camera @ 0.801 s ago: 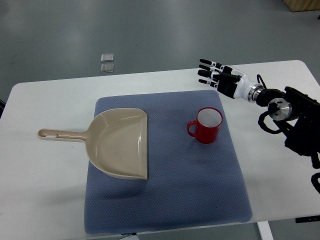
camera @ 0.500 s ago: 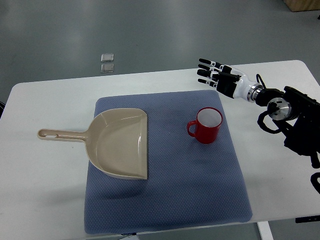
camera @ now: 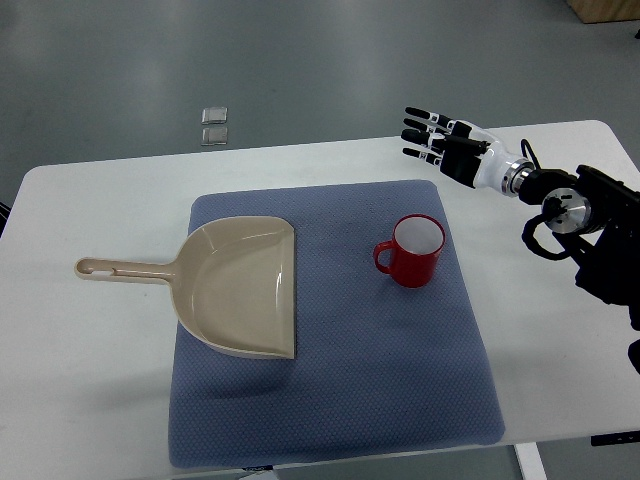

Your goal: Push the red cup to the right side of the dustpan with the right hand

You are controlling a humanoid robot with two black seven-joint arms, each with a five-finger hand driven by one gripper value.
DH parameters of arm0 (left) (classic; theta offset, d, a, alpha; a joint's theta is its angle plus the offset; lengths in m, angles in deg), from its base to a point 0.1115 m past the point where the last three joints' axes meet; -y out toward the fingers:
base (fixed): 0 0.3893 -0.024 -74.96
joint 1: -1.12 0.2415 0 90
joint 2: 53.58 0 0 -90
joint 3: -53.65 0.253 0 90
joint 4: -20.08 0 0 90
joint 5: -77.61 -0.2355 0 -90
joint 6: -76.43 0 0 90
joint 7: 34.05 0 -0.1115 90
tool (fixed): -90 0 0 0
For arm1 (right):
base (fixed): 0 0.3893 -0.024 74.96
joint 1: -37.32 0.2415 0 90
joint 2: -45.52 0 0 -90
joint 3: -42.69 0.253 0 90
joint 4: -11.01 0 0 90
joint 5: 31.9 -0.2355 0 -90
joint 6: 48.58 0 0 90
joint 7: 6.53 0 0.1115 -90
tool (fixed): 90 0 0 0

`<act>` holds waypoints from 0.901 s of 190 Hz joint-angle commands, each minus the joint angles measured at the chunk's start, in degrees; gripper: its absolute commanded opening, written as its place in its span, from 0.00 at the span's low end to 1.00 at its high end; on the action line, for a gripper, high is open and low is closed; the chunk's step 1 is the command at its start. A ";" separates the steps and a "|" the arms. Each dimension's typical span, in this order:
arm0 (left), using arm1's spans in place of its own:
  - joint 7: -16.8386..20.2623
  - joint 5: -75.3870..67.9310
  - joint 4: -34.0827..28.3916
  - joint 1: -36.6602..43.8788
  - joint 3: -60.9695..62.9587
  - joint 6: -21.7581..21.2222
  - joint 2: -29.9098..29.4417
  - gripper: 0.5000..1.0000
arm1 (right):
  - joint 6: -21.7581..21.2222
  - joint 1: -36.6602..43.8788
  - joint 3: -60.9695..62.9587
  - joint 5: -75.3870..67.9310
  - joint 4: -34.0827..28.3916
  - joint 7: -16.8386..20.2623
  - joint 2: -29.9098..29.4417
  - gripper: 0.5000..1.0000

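Fingers (camera: 420, 133) spread and holding nothing, the right hand (camera: 447, 148) hovers in the upper right of the frame, above the far edge of the white table (camera: 90, 390) and clear of everything on it. Its arm enters from the right edge; no left arm shows.

The red cup (camera: 411, 250) stands upright right of centre on the blue mat (camera: 380, 390), its mouth open to the camera and its handle turned toward the left of the picture. The beige dustpan (camera: 240, 285) lies flat on the mat's left half, handle reaching out past the mat's left edge onto the bare table, open lip facing the cup.

The cup already sits to the dustpan's right, apart from it (a bare strip of mat runs between them), so any push looks to be a matter of adjusting its spot rather than crossing the pan. The flat, extended fingers suit a shove rather than a grasp, though the hand would first need to come down toward the centre of the frame to meet the cup's wall.

Two small grey squares (camera: 214, 125) lie on the floor beyond the table, upper left.
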 commanded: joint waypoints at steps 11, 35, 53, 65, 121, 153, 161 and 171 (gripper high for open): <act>0.00 0.00 -0.11 0.01 0.15 0.00 0.00 1.00 | -0.58 -0.14 -0.06 0.00 -0.07 0.00 2.32 0.87; 0.00 0.00 -0.11 0.01 0.15 0.00 0.00 1.00 | -1.10 -0.23 0.12 0.00 -0.07 -0.09 4.34 0.87; -0.08 0.00 -0.11 0.01 0.07 0.00 0.00 1.00 | -2.95 -0.14 0.12 0.00 -0.07 -1.06 6.18 0.87; 0.00 0.00 -0.03 0.01 0.07 0.00 0.00 1.00 | -5.76 -0.05 -0.06 0.09 -0.07 -1.67 7.06 0.87; -0.08 0.00 -0.11 0.01 0.15 0.00 0.00 1.00 | -9.56 -1.10 0.21 5.80 -0.07 -7.73 12.25 0.87; 0.00 0.00 -0.03 0.01 0.07 0.00 0.00 1.00 | -9.56 -3.22 0.12 15.39 -0.07 -17.41 14.01 0.87; -0.08 0.00 -0.03 0.01 0.07 0.00 0.00 1.00 | -9.56 -3.48 0.12 18.54 -0.16 -19.95 14.01 0.87; -0.08 0.00 -0.11 0.01 0.15 0.00 0.00 1.00 | -9.56 -3.83 0.12 22.59 -0.42 -22.94 14.01 0.87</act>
